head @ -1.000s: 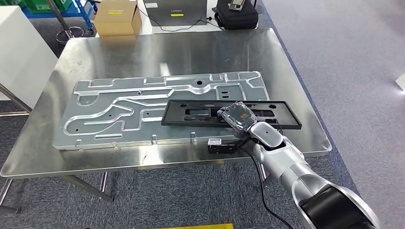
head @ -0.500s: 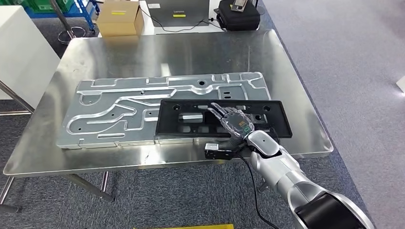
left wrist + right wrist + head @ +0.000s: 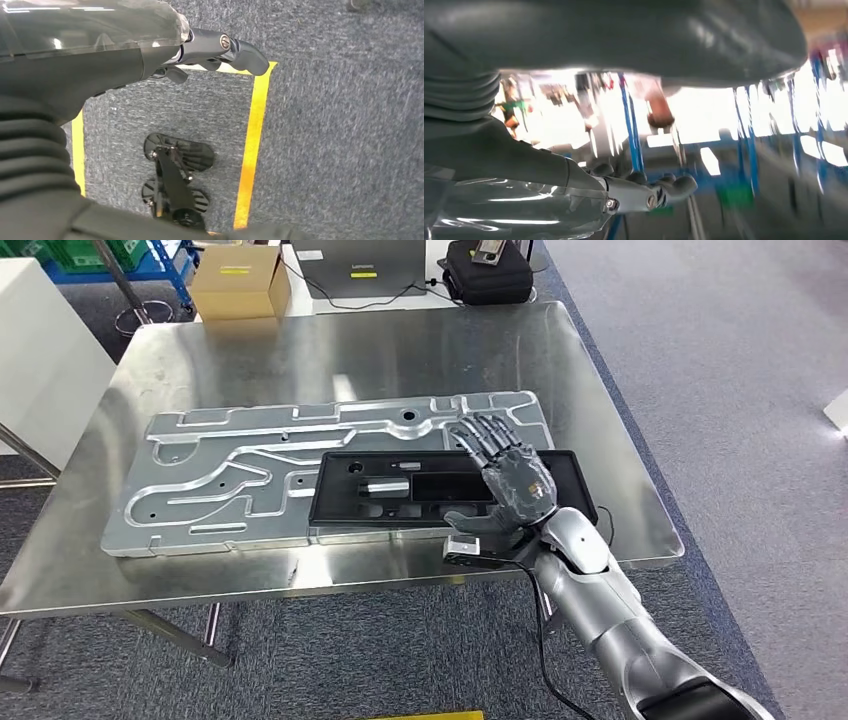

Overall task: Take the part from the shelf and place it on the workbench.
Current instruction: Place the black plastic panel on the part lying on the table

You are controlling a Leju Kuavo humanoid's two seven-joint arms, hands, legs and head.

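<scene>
Part: flat black rectangular plastic frame with cut-outs, lying on grey machined aluminium plate at 6 o'clock of steel workbench | Right hand: fingers spread, empty, above frame's 3 o'clock end | Left hand: fingers apart, empty | Handling: probably light, stiff, smooth; grip a long edge.

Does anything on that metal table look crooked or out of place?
Slightly. The black part lies mostly on the grooved aluminium plate, its right end sticking out past the plate's edge, so it overlaps unevenly. Nothing looks spilled or damaged.
</scene>
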